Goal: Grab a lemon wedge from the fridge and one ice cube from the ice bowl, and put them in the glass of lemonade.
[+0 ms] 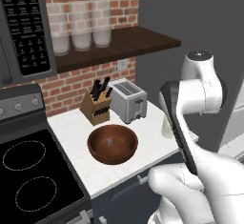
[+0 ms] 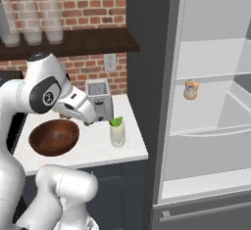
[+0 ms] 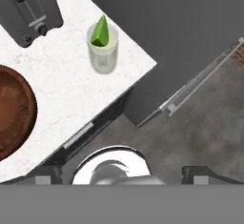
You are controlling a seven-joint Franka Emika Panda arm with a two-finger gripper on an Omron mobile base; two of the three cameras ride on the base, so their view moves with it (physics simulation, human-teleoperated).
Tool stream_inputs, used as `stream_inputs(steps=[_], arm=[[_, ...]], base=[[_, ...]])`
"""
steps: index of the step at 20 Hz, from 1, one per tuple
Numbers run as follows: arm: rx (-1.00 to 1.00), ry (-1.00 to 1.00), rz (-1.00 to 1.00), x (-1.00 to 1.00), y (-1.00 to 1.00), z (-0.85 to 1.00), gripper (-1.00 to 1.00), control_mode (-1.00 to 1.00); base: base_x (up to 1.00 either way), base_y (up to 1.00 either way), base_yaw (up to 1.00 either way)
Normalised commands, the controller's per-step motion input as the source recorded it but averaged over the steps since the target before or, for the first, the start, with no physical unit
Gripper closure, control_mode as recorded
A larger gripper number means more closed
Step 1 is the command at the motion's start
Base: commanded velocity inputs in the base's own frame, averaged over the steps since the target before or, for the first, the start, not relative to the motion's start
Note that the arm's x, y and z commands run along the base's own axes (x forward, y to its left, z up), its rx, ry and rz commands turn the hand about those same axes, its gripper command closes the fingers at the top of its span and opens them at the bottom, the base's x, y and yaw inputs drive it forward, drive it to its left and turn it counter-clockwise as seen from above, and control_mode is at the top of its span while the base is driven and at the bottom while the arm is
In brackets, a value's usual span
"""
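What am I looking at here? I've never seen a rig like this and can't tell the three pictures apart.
It is a simulated kitchen with a white robot arm on a driving base. Two pictures come from cameras behind the arm, left and right; the third looks down from its hand. On the white counter stand a toaster, a knife block, a brown wooden ice bowl with one ice cube, and the glass of lemonade, where a green wedge already sits. The fridge stands open, with a small orange bottle inside. The end effector is open and holds nothing.
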Motion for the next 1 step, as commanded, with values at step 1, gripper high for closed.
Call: stream_inputs(steps=[1], arm=[[0.0, -0.04, 0.15, -1.0, 0.0, 0.0, -1.0, -1.0]], base=[[0.0, 0.0, 0.0]])
